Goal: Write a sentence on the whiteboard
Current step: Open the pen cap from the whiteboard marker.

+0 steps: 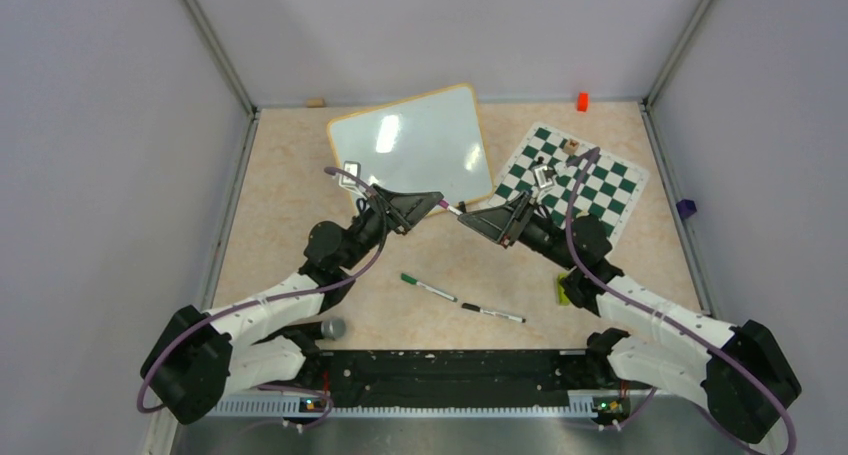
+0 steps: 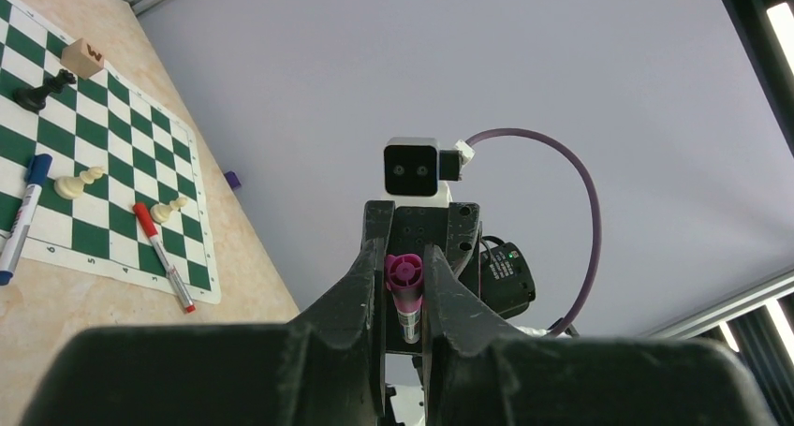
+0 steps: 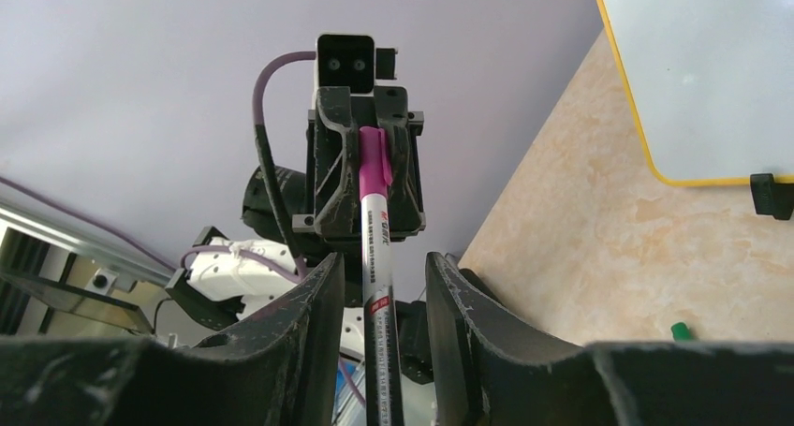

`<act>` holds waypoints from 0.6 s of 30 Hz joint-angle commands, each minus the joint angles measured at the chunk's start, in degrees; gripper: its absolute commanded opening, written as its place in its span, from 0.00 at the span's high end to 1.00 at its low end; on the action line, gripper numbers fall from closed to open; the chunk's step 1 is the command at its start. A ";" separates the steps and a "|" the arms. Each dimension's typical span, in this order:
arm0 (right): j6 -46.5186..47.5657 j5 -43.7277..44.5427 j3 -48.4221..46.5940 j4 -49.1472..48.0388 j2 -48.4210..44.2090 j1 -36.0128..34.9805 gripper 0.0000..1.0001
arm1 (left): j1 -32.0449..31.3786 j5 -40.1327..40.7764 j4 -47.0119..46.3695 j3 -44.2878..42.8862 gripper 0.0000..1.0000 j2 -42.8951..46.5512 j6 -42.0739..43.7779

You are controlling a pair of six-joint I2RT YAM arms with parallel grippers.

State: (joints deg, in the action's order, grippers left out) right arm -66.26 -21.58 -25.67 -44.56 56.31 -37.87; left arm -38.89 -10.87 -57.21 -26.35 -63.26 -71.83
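The left gripper (image 1: 434,202) is pinching the marker (image 3: 377,248) by its cap (image 3: 374,160). The right gripper (image 1: 466,216) is straddling the barrel, fingers not touching it. Squeezing squarely before pulling straight apart is looking wise, with the blank whiteboard (image 1: 412,145) lying at twelve o'clock.

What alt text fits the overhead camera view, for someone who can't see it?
Two arms meet over a magenta-capped marker: the left gripper clamps its capped end, the right gripper straddles the barrel. Behind lie a blank whiteboard and a chess mat; two more markers lie in the foreground.
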 commanded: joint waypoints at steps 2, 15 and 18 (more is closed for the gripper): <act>0.66 1.46 -4.05 -2.71 0.40 -1.09 0.64 | -0.43 -0.58 -2.15 -1.08 1.00 -0.08 0.92; -0.10 2.00 -3.30 -3.58 0.94 -1.42 1.00 | -0.75 1.06 -3.39 0.00 1.00 -0.51 0.83; -0.36 2.65 -1.87 -3.01 -0.84 -1.42 1.00 | -0.78 3.25 -3.20 0.69 1.00 0.87 2.18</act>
State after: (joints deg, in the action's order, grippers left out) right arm -66.24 -20.32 -27.40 -44.80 57.80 -38.22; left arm -39.18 -9.52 -57.93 -26.35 -63.59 -72.05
